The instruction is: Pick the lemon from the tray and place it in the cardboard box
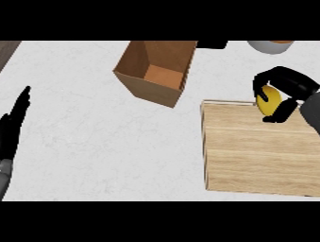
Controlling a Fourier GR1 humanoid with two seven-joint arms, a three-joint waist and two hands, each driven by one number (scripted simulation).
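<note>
The yellow lemon (268, 100) sits inside my right hand (290, 84), whose fingers and thumb curl round it, over the far edge of the wooden tray (260, 156). Only a little of the lemon is hidden by the hand. The open cardboard box (156, 71) stands to the left of that hand, at the back middle of the counter, its inside bare. My left hand (9, 127) rests at the left edge with straight fingers pointing up, holding nothing.
A grey bowl-like object (268, 46) shows at the back right edge, and a dark object (212, 44) lies just behind the box. White counter (99, 137) stretches between the left hand and the tray.
</note>
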